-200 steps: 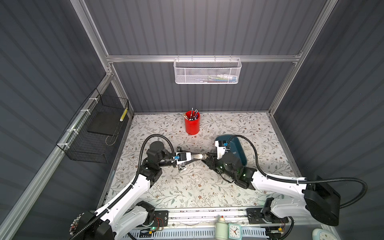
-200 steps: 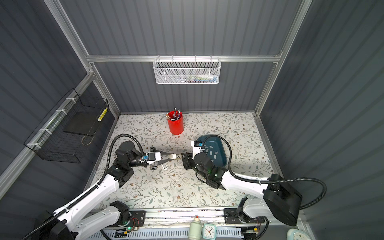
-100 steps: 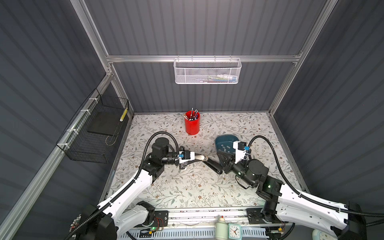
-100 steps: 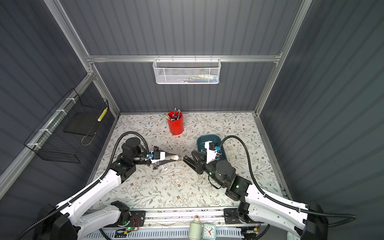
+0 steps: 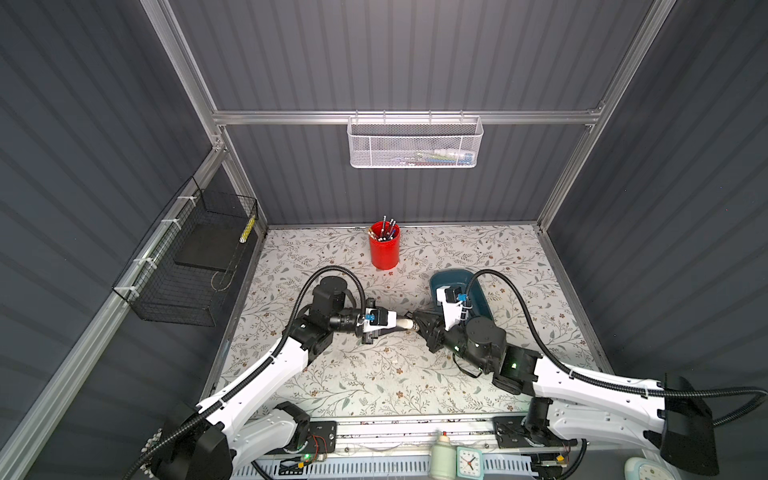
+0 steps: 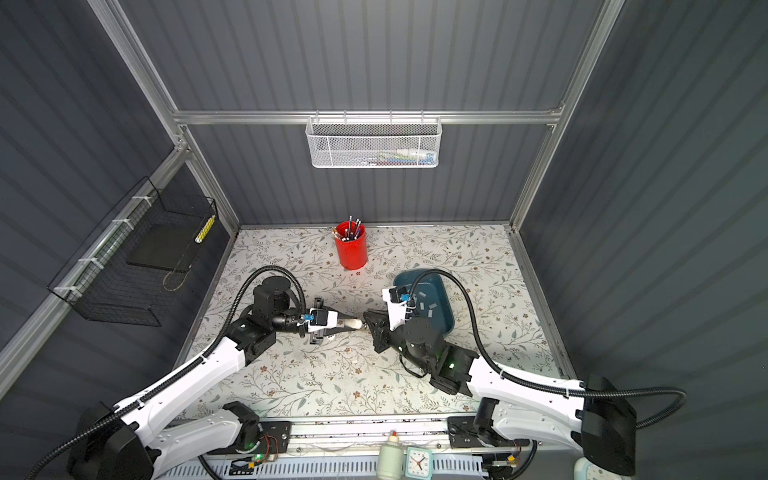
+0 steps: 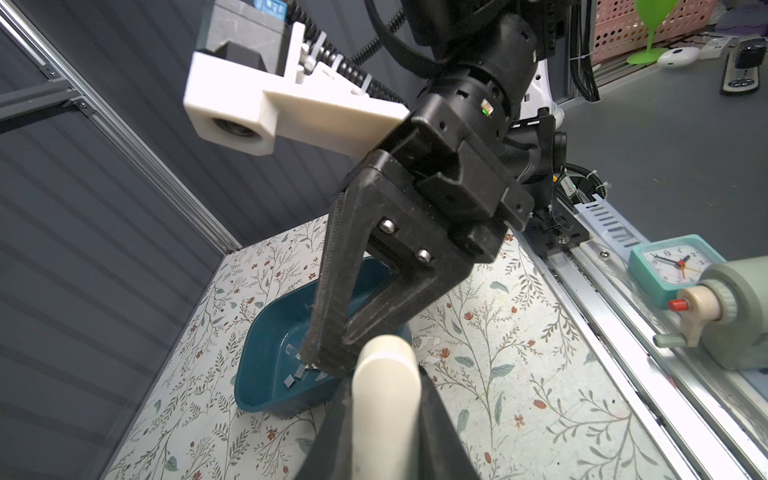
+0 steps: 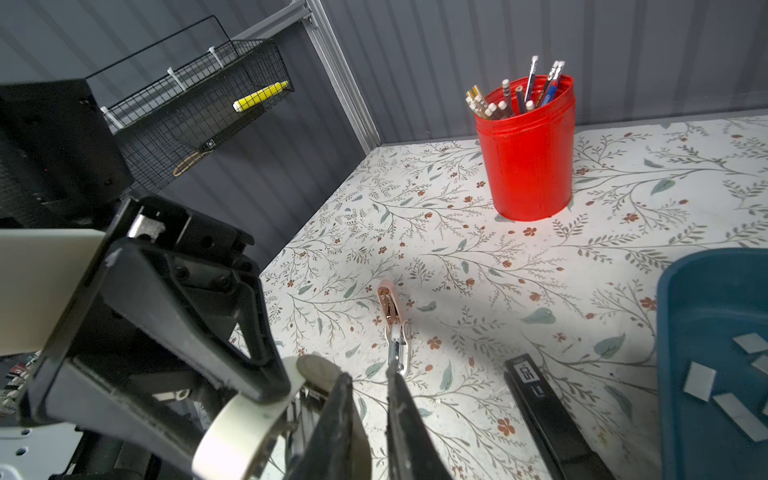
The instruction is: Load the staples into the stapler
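My left gripper is shut on the cream stapler, holding it level above the table with its rounded end pointing right. The right gripper meets that end tip to tip. In the right wrist view one of its fingers lies against the stapler. Its jaws stand a narrow gap apart, and only table shows through the gap. The staples lie as loose grey strips in the teal tray, just behind the right gripper.
A black bar with a white label and a small rose-gold metal tool lie on the floral table under the grippers. A red pencil cup stands at the back. A black wire basket hangs on the left wall. A clock stands on the front rail.
The right gripper's jaws have narrowed. The right arm swung out to the right and came back, its tip leaving the stapler's end and returning to it. The left gripper still holds the stapler.
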### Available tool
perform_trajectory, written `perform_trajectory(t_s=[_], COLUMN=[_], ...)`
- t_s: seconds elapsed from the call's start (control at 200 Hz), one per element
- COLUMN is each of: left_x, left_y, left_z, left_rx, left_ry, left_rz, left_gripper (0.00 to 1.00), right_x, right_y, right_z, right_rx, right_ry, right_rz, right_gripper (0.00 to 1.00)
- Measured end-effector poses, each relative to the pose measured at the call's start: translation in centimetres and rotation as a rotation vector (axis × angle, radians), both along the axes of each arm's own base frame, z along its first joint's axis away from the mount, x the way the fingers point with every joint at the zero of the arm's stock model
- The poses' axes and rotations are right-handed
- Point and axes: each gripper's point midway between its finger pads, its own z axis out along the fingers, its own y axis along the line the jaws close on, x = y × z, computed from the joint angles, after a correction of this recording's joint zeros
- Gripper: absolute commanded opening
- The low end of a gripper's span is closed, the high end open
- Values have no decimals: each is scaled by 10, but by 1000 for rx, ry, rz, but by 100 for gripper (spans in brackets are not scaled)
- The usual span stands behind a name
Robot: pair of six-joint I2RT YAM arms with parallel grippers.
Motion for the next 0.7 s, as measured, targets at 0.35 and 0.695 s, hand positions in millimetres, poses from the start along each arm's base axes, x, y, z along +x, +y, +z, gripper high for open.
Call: perform_trajectory(t_s=[0.35,0.695], left_x=[1,-4], left_y=[0,3], left_z=[1,25], left_rx=[1,-62], left_ry=[4,4], left_rz=[13,23], left_gripper=[0,0], right_x=[7,15], right_y=[8,34], right_z=[-4,-45], right_rx=[26,15], right_ry=[10,87], right_rz=[-14,-10], right_gripper=[16,13])
